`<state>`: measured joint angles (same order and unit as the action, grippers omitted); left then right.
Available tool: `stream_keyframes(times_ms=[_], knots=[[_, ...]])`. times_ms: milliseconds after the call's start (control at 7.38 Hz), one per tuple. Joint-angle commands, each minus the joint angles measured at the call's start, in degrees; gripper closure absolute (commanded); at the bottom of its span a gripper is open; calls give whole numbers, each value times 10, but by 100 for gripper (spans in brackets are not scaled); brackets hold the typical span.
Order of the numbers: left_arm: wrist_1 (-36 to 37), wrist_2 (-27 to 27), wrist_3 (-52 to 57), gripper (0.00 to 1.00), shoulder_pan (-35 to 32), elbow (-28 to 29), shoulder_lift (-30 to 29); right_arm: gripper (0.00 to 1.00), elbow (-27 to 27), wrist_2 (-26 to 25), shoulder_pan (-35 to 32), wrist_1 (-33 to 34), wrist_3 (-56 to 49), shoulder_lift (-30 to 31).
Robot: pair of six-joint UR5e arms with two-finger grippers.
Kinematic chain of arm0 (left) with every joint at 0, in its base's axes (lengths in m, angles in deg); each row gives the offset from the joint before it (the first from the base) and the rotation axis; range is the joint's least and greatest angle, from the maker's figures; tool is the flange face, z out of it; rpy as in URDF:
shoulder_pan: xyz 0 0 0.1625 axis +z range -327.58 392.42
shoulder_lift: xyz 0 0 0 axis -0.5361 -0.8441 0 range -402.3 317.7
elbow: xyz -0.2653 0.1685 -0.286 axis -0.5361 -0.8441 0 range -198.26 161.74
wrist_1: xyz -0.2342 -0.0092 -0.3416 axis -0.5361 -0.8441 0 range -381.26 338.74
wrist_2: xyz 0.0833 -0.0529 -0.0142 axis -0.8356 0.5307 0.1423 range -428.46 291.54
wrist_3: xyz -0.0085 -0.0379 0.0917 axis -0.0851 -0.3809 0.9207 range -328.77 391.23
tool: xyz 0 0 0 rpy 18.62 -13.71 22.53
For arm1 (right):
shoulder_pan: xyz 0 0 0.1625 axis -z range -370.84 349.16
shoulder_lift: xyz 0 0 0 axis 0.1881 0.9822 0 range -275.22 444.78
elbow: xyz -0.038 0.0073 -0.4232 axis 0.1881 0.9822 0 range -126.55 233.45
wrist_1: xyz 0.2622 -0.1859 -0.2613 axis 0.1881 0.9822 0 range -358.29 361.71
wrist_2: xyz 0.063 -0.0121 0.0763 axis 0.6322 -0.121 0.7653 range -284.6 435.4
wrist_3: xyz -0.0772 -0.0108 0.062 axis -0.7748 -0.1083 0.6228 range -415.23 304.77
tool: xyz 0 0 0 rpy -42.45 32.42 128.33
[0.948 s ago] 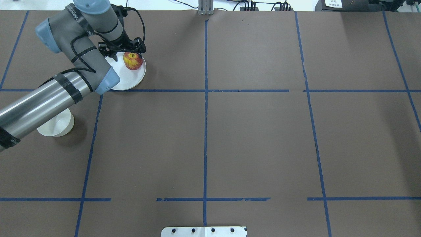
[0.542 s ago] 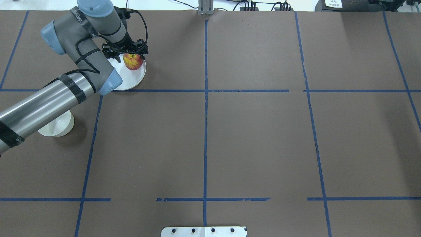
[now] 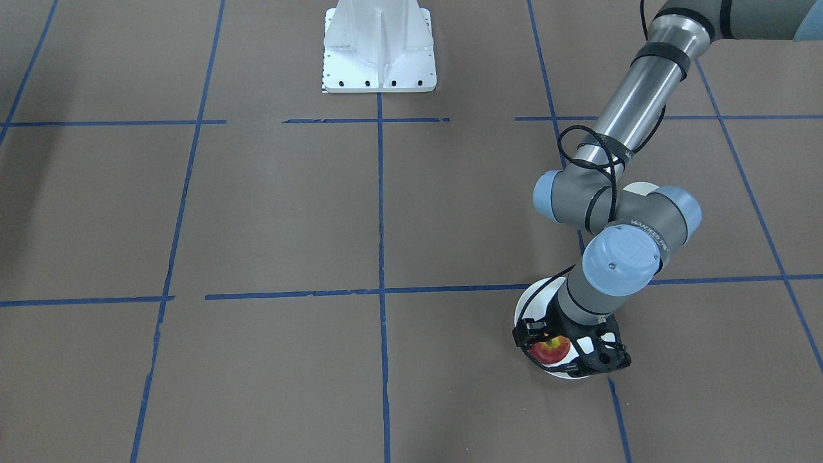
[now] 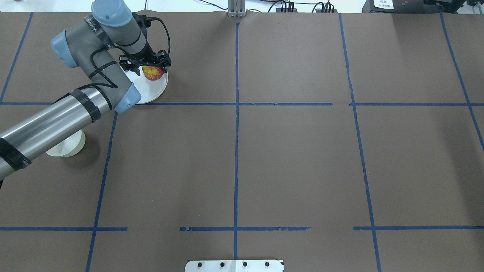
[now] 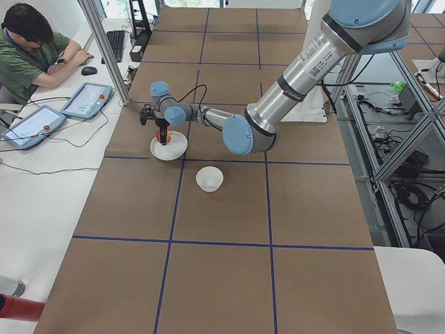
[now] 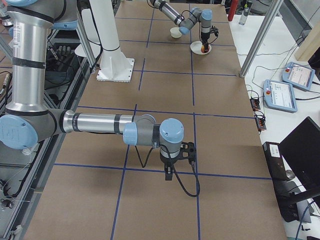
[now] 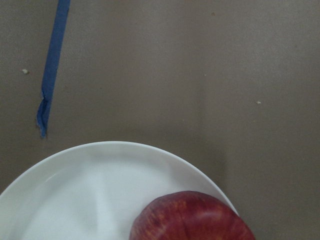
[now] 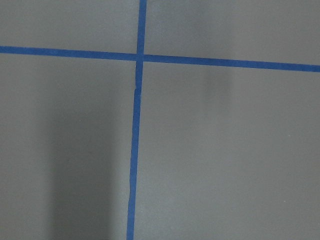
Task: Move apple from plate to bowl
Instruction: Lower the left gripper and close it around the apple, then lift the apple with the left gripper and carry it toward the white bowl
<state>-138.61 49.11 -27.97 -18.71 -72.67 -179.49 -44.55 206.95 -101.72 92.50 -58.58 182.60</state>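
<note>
Brown surface (image 4: 302,151) w/ blue tape (image 4: 236,151) grid. L arm (image 4: 49,121) reaches over the plate (image 4: 153,90). R arm (image 6: 95,123) is far from plate, toward the other end of surface. White plate lies flat on surface. Cream bowl (image 4: 72,145) stands apart from plate, on plate's robot-ward side, partly under L arm in overhead view. Red apple (image 4: 153,72) sits on plate near its far rim, not in bowl. L end effector (image 4: 146,67) is low over plate, jaws wide, one each side of apple; contact w/ apple can't be told. R end effector (image 6: 177,162) points down at surface, well away from plate; wide or narrow, can't tell.
</note>
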Motion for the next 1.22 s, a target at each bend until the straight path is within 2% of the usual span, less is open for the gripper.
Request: stream_keyframes(times_ms=[0,135,271,542,677,1083], knots=[[0,0,6,43,-1,-3,0,0,0,-1,0,0,-1,0],[0,0,7,52,-4,-9,0,0,0,-1,0,0,0,0],[3,2,7,66,-13,-22,0,0,0,-1,0,0,0,0],[28,18,8,69,-40,-80,10,0,0,-1,0,0,0,0],[70,39,23,69,-49,-137,41,0,0,0,0,0,0,0],[236,50,149,69,-72,-438,222,0,0,-1,0,0,0,0]])
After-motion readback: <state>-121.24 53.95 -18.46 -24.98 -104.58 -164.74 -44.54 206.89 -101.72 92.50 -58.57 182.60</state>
